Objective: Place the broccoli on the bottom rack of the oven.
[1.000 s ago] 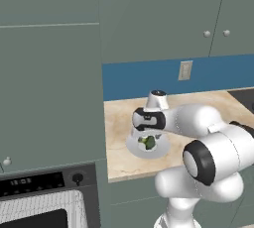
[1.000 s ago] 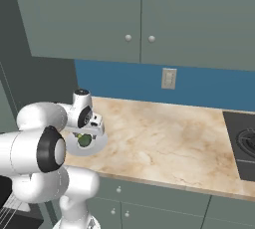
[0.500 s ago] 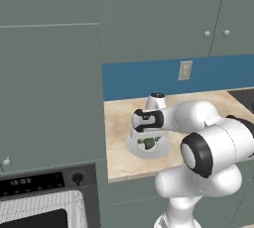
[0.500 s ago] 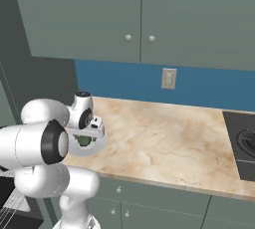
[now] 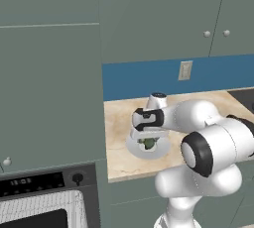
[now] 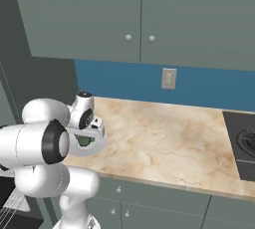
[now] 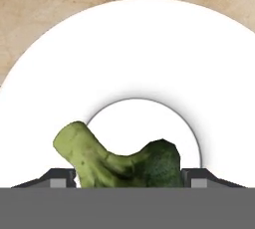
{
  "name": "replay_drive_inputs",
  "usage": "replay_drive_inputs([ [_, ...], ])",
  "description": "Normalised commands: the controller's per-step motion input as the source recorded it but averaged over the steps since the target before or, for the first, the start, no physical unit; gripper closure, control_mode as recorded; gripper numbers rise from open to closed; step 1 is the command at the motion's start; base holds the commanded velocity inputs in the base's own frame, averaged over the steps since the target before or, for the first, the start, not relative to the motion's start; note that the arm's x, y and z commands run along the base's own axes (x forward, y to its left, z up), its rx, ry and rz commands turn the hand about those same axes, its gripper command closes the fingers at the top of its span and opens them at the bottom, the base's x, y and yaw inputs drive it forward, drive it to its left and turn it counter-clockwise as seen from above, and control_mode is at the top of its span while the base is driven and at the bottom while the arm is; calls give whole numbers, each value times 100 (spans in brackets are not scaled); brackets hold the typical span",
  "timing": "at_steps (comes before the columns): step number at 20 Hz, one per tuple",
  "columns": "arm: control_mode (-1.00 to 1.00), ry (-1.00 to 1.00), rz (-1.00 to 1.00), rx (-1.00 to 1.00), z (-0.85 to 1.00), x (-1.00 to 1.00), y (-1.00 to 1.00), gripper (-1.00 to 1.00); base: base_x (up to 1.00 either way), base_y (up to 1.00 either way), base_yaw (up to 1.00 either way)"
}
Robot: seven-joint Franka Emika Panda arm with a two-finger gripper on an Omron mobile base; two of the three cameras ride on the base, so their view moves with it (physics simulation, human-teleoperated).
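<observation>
The white marks on the oven (image 5: 42, 197) display are too small to read.

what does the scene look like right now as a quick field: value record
broccoli: on the plate, lying between the gripper's fingertips
plate: round, pale, on the counter near its left end
gripper: low over the plate, one fingertip on each side of the broccoli; contact cannot be told
oven: below and left of the counter, control strip with knob above a pale door
outlet: on the blue backsplash
stovetop: at the counter's right end
</observation>
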Motion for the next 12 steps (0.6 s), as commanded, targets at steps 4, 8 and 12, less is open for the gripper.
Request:
replay_drive_inputs([
  [4, -100, 0, -5, 3, -10, -36, -2, 100, 0, 0, 0],
  [8, -100, 0, -3, 0, 7, -40, 0, 100, 0, 0, 0],
  [12, -100, -8, 0, -7, 53, -59, 0, 100, 0, 0, 0],
])
